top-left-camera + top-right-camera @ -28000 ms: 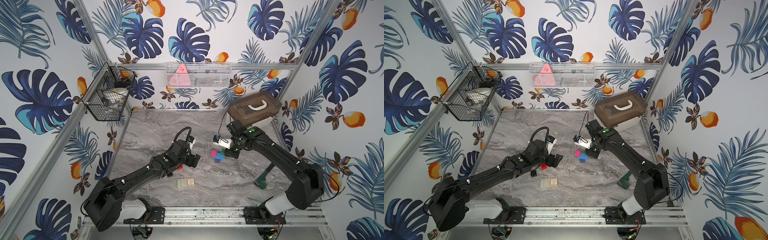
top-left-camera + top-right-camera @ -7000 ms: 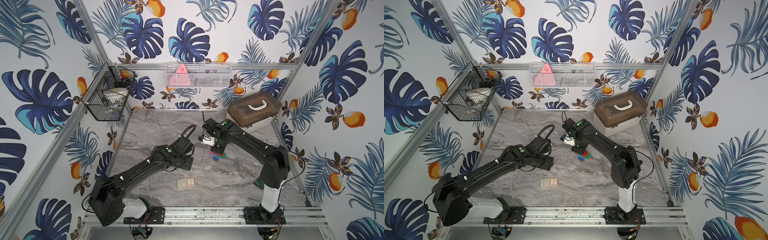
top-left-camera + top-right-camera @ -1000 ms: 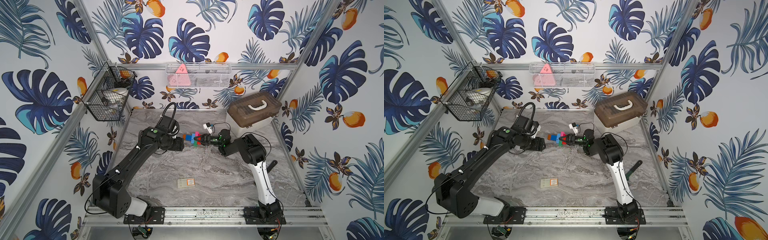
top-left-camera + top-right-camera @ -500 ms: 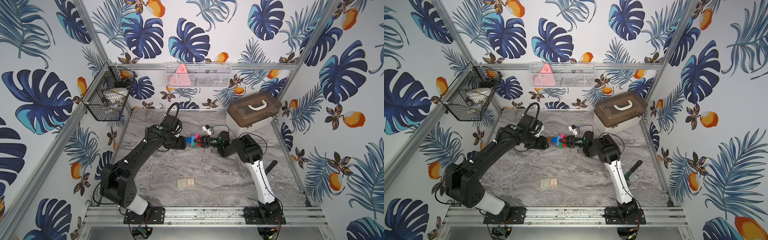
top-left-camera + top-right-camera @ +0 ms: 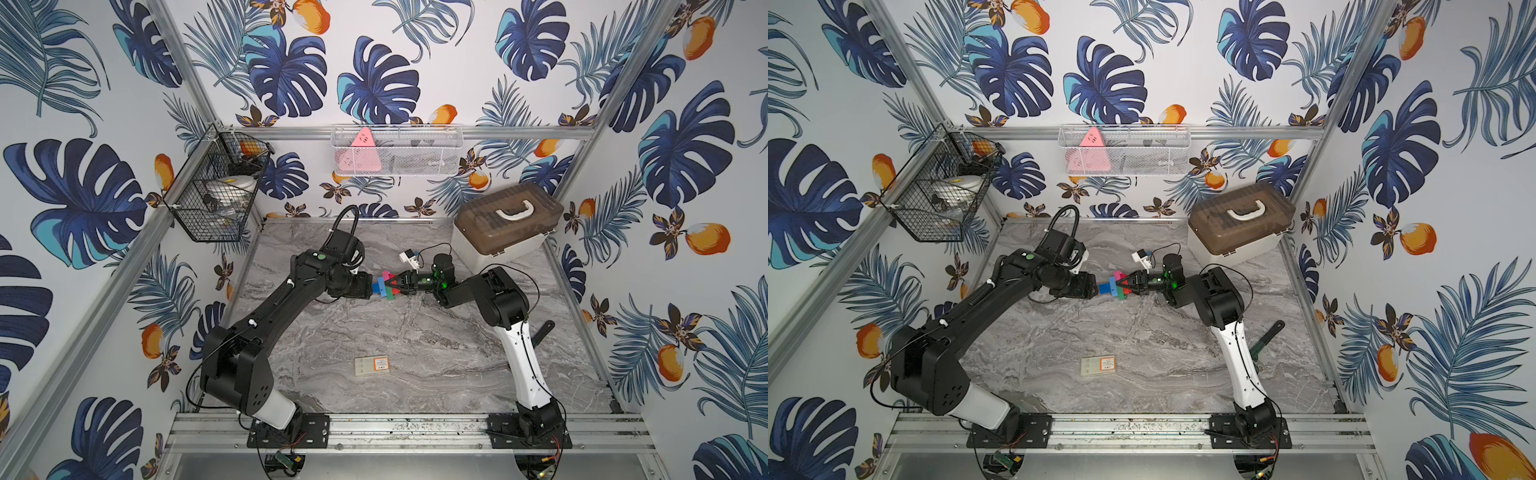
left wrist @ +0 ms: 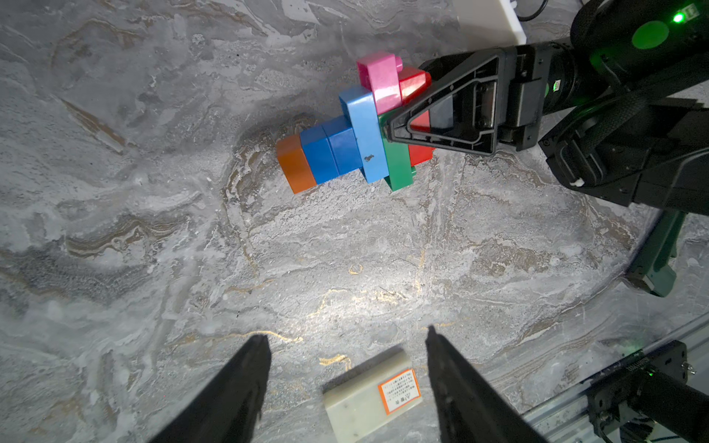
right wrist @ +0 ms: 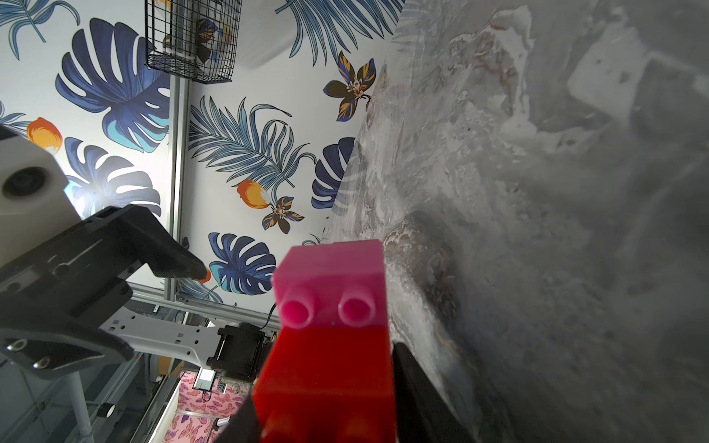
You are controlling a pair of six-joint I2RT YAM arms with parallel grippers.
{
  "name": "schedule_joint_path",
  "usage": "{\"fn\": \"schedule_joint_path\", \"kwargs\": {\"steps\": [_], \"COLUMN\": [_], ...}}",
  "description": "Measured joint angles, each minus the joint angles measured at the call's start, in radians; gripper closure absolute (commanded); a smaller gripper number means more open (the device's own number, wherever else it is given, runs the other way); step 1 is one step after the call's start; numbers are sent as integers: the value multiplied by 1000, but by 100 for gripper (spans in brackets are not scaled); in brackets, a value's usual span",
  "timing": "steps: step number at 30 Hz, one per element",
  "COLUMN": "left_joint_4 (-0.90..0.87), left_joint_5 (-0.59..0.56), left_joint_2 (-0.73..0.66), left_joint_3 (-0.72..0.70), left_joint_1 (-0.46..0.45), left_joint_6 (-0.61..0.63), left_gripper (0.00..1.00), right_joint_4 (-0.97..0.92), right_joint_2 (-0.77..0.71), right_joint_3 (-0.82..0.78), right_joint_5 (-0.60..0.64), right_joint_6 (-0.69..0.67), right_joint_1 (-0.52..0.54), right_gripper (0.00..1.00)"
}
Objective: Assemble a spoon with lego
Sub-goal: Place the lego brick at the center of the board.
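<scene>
- Spoon (image 6: 362, 134) looks fully built. Orange brick (image 6: 295, 163) at the stem tip, two blue bricks, a light-blue bar across, then pink, green and red in the head. I see no loose brick on the marble table (image 5: 415, 353).
- It's over the back half of the table, about midway between the left and right edges, stem pointing toward my left arm. The shadow is tight under it. Lying on the marble or just above it, can't tell.
- My right pincer (image 5: 395, 286): jaws either side of the red brick at the head end, close against it in the right wrist view. Pinching it or slack around it, can't tell.
- My left pincer (image 6: 345, 333): spread, nothing in it, near the stem end, not touching.
- Step, as I read it: build done, now setting the spoon down and letting go.
- Next move calls for right jaws wide, then backing straight off along the spoon's axis, away from the head. No sideways drag, since a pad catching the red brick could pop it off or swing the whole spoon.
- Left only needs to pull clear without clipping the orange tip.
- Beige box with orange label (image 5: 372, 365) near the front edge, green-handled tool (image 5: 1264, 336) by the right edge, lidded storage box (image 5: 505, 224) in the back right corner. All well apart from the spoon.
</scene>
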Motion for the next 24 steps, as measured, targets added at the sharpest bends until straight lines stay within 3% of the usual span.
{"fn": "schedule_joint_path", "kwargs": {"steps": [11,13,20,24], "left_joint_4": [2,2,51,116], "left_joint_5": [0,0,20,52], "left_joint_2": [6,8,39,89], "left_joint_3": [-6,-6,-24,-39], "left_joint_1": [0,0,3,13], "left_joint_6": [0,0,1,21], "left_gripper": [29,29,29,29], "right_joint_4": [-462,-550,-796,-975], "right_joint_2": [-33,-37,-58,-61], "right_joint_3": [100,122,203,289], "right_joint_5": [-18,-20,12,92], "right_joint_6": [-249,-298,-407,-488], "right_joint_1": [4,5,4,2], "right_gripper": [46,36,19,0]}}
